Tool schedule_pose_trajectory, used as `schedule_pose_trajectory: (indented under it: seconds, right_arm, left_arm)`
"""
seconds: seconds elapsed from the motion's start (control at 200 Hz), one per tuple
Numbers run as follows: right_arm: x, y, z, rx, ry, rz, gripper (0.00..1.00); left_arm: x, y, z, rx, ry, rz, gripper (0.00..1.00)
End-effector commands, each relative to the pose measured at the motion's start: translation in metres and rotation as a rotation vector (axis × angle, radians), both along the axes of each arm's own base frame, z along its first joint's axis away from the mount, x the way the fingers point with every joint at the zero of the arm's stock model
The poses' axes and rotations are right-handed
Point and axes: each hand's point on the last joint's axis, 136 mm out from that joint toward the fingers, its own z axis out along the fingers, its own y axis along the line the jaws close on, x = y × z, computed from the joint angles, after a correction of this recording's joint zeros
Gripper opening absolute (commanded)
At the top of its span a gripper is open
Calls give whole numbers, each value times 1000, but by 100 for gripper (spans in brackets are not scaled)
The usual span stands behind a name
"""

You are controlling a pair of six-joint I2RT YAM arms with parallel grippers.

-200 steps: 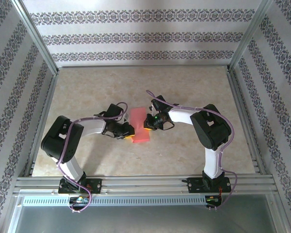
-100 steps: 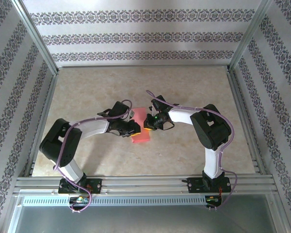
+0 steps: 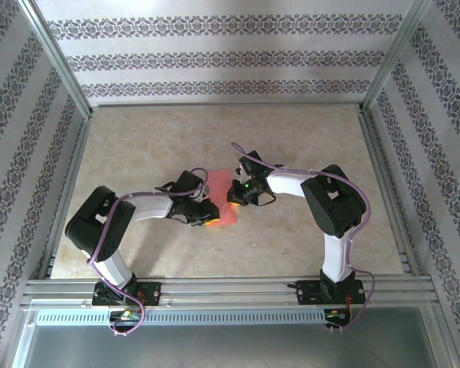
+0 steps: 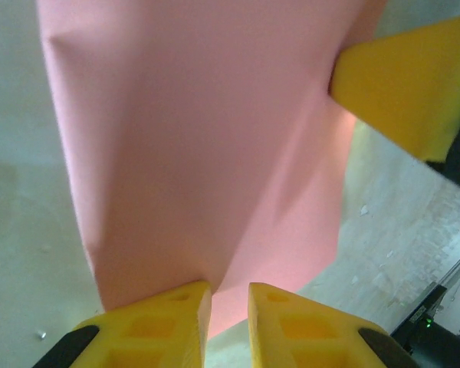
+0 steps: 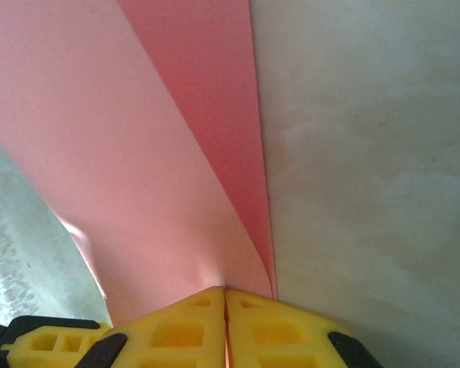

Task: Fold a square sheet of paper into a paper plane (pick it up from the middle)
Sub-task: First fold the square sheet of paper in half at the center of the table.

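Observation:
The square sheet of paper [image 3: 221, 195], pink-red, is folded over into a narrow strip at mid-table. My right gripper [image 3: 234, 202] is shut on the strip's right edge. In the right wrist view the yellow fingertips [image 5: 225, 290] meet where the two layers of the paper [image 5: 138, 153] join. My left gripper [image 3: 209, 217] is at the strip's near-left corner. Its jaws [image 4: 228, 287] stand slightly apart, with the paper [image 4: 199, 138] and some table showing in the gap. One yellow finger of the right gripper [image 4: 402, 84] shows at the paper's right edge.
The beige table [image 3: 291, 138] lies open behind and to both sides of the paper. Metal frame rails [image 3: 230, 287] run along the near edge, and patterned walls close in the sides and back.
The left gripper pushed in over the paper's left side, then drew back toward the near-left corner. The right gripper has stayed shut on the right edge.

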Motion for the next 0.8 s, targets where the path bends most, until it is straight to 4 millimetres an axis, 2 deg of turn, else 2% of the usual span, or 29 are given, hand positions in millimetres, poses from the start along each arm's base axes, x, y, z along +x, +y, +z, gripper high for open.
schedule_pose_trajectory:
  seconds: [0.0, 0.075, 0.145, 0.285, 0.37, 0.44, 0.515, 0.65, 0.794]
  right_arm:
    - [-49, -72, -86, -362, 181, -37, 10]
    - [-50, -74, -87, -367, 183, -35, 10]
    - [-49, -75, -87, -367, 182, -35, 10]
    - [-50, -76, -87, -372, 182, -32, 10]
    - [-50, -76, -87, -370, 182, -31, 10]
    - [-49, -75, -87, -369, 181, -29, 10]
    - [-47, -75, -85, -368, 177, -26, 11]
    - [-46, -74, -83, -367, 174, -17, 10]
    - [-45, -74, -82, -366, 172, -11, 10]
  left_arm:
    - [-43, 33, -25, 97, 112, -16, 23]
    - [-45, 37, -14, 86, 85, -25, 23]
    - [-37, 33, 4, 54, 32, -38, 23]
    - [-1, 16, 52, -22, -122, -30, 23]
    - [23, 6, 65, -51, -173, 6, 23]
    - [37, 1, 62, -55, -177, 29, 23]
    - [46, 1, 50, -16, -154, 38, 22]
    - [45, 2, 26, 24, -93, 33, 21]
    - [42, 7, 9, 58, -52, 35, 21]
